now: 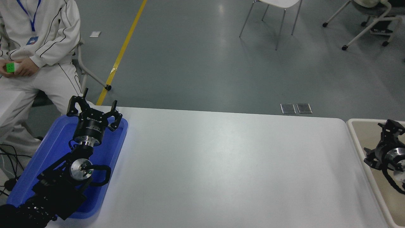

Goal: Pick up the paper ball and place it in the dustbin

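The paper ball is not visible anywhere in the head view. The beige dustbin (pixel 364 120) stands off the table's right end, cut by the picture's edge. My right gripper (pixel 378 141) hangs over the dustbin's far-left part, open, with nothing between its spread fingers. My left gripper (pixel 94 111) is parked at the lower left above the blue tray (pixel 121 139), also open and empty.
The white table (pixel 221 164) spans the middle. A seated person (pixel 41 38) at the top left holds a green cube (pixel 10 67) in both hands. Chairs (pixel 272 12) stand on the grey floor beyond the table. Cables lie at the far left.
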